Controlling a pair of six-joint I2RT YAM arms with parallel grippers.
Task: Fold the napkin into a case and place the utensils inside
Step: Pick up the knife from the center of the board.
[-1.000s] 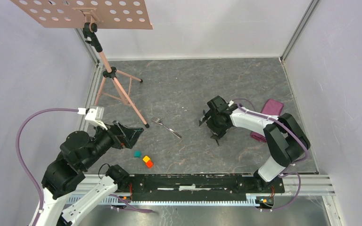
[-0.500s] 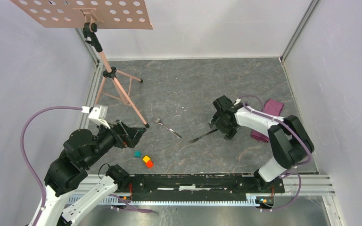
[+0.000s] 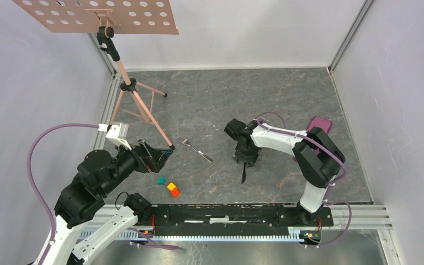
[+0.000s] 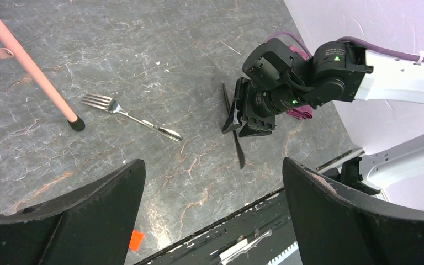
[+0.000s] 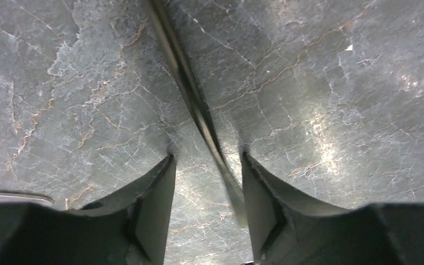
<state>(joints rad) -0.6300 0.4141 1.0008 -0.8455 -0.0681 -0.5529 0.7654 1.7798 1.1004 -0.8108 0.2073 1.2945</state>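
Observation:
The dark knife [image 5: 190, 94] lies on the table between the fingers of my right gripper [image 5: 207, 156], close to the right finger. The jaws stand apart around it and do not press it. From above, the knife [image 3: 243, 173] sticks out from under the right gripper [image 3: 246, 156] toward the near edge. The fork [image 3: 194, 148] lies left of it, tines to the far left. The plum napkin [image 3: 319, 126] sits bunched at the right, behind the right arm. My left gripper [image 3: 157, 157] is open and empty, held above the table near the left side.
A pink music stand [image 3: 138, 99] stands at the back left, one leg ending near the fork [image 4: 127, 113]. Teal [image 3: 160, 180], yellow [image 3: 171, 186] and orange [image 3: 175, 192] blocks lie near the front left. Metal rails edge the table.
My right gripper has moved slightly toward the near edge and turned. The knife has swung from lying slantwise to pointing at the near edge. The left arm has barely moved.

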